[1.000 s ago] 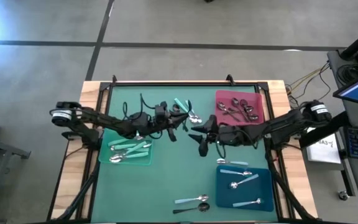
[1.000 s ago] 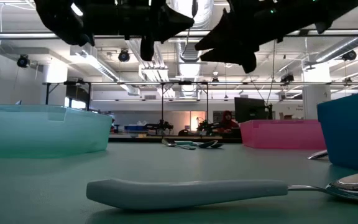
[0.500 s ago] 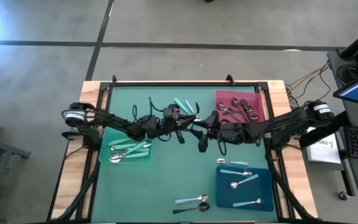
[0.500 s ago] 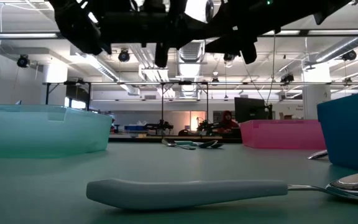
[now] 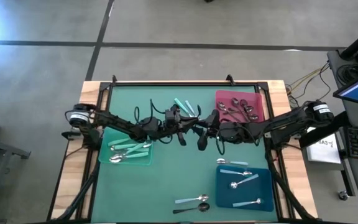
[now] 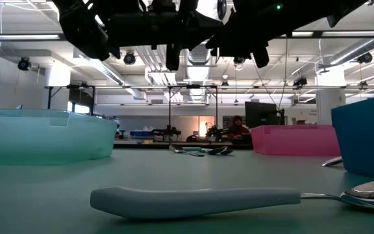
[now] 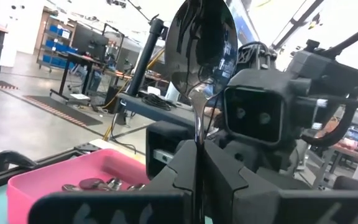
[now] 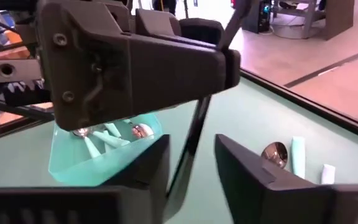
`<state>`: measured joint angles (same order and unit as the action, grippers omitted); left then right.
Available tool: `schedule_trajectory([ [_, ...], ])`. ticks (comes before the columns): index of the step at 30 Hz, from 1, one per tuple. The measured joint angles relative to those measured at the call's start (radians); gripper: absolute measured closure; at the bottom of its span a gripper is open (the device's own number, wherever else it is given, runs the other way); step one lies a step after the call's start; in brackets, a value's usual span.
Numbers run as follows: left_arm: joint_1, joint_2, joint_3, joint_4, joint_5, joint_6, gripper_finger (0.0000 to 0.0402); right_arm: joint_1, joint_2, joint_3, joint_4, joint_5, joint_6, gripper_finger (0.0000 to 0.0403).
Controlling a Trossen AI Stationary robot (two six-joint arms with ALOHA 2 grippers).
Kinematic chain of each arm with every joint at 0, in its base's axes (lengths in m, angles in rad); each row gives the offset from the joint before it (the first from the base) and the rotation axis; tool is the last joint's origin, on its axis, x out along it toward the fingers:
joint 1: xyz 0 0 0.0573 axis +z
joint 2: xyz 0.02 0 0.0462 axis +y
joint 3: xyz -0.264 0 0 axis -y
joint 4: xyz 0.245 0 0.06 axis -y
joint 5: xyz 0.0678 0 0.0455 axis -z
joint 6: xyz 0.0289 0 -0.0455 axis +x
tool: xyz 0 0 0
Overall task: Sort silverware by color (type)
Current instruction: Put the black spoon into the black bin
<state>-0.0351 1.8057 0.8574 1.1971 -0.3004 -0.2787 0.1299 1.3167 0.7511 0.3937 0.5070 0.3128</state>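
Dark, all-metal, the spoon (image 7: 199, 74) I am handing over stands with its bowl up in my left wrist view, its thin handle pinched between the left gripper's (image 7: 197, 163) fingers, which are clamped tight on it. From above, that gripper (image 5: 185, 124) sits over the middle of the green table (image 5: 166, 180), nose to nose with the right gripper (image 5: 199, 129). In the right wrist view the dark handle (image 8: 191, 134) runs down into the gap between my right fingers (image 8: 244, 171); they stand apart on either side of it and I cannot see them touching it.

Around the hand-off: the pink tray (image 5: 261, 104) with dark spoons lies at the far right of the table, just beyond the right arm. The teal tray (image 5: 143, 159) holding teal-handled spoons sits under the left arm. The blue tray (image 5: 224, 190) with pale blue spoons lies nearer the front right. A few teal-handled spoons (image 5: 184, 106) lie loose on the table just behind the two grippers, and two more spoons (image 5: 191, 203) lie loose near the front edge, one pale-handled, one dark.

In the low view both arms crowd the top as dark shapes, and the pale-handled spoon (image 6: 193, 200) lies big in the foreground, hiding part of the table behind.
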Motion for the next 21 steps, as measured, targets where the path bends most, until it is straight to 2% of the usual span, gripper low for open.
schedule_trajectory([
  [4, -0.005, 0.0, 0.0, 0.0, -0.004, 0.001, 0.0401, -0.004, 0.0, 0.002, 0.001, 0.007, -0.03, 0.0376],
  [5, -0.006, 0.0, 0.0, 0.001, -0.005, 0.002, 0.0401, -0.005, 0.0, 0.002, 0.0, 0.013, -0.043, 0.0384],
  [14, -0.012, 0.001, 0.0, 0.011, 0.005, -0.001, 0.0399, -0.011, -0.013, 0.002, 0.0, 0.009, -0.087, 0.0395],
  [21, -0.01, -0.002, 0.0, 0.015, 0.029, 0.0, 0.04, -0.02, -0.094, 0.002, -0.06, -0.012, -0.121, 0.0395],
])
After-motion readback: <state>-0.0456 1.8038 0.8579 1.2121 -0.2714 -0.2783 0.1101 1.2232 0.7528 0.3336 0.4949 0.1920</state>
